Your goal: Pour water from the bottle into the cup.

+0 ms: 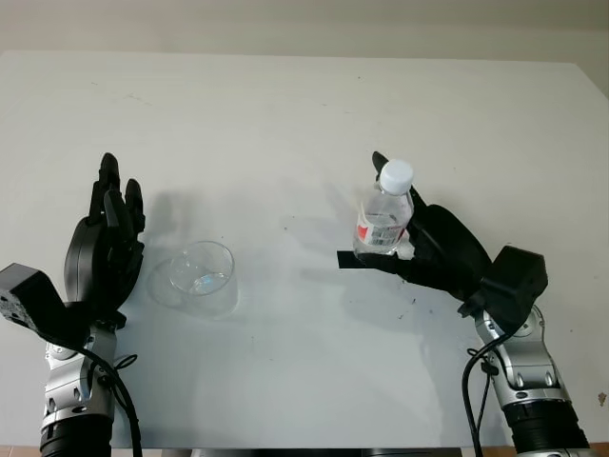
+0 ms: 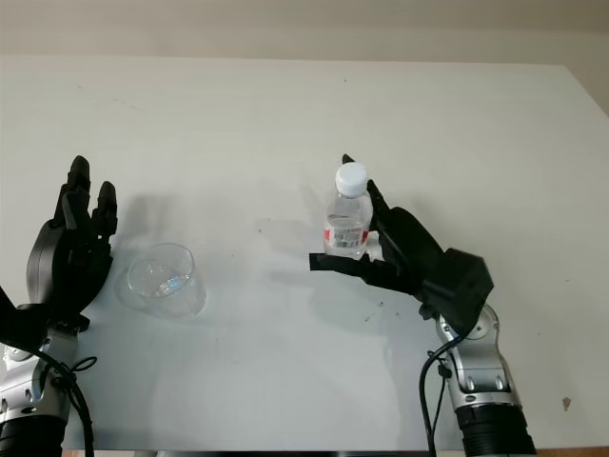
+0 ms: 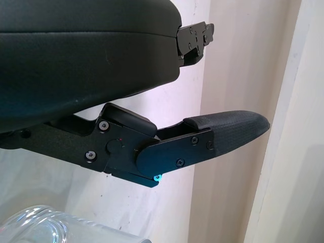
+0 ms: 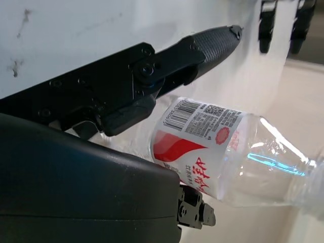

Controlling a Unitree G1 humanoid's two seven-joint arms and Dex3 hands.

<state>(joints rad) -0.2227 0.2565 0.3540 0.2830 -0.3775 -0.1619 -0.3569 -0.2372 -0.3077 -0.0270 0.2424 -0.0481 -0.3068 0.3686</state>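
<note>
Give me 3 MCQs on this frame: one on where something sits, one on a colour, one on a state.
1. Where is the cup relative to the bottle?
A. On the robot's left of it, by the left hand
B. On the robot's right of it
C. Stacked on top of it

2. What colour is the bottle's cap?
A. Blue
B. White
C. Black

3. What is the state of the right hand?
A. Open, away from everything
B. Shut on the cup
C. Open beside the bottle, which stands upright

Answers:
1. A: the clear cup stands on the table next to the open left hand, apart from the bottle.
2. B: the cap is plainly white above a red and white label.
3. C: black fingers are spread open beside the labelled body, cap on top.
</note>
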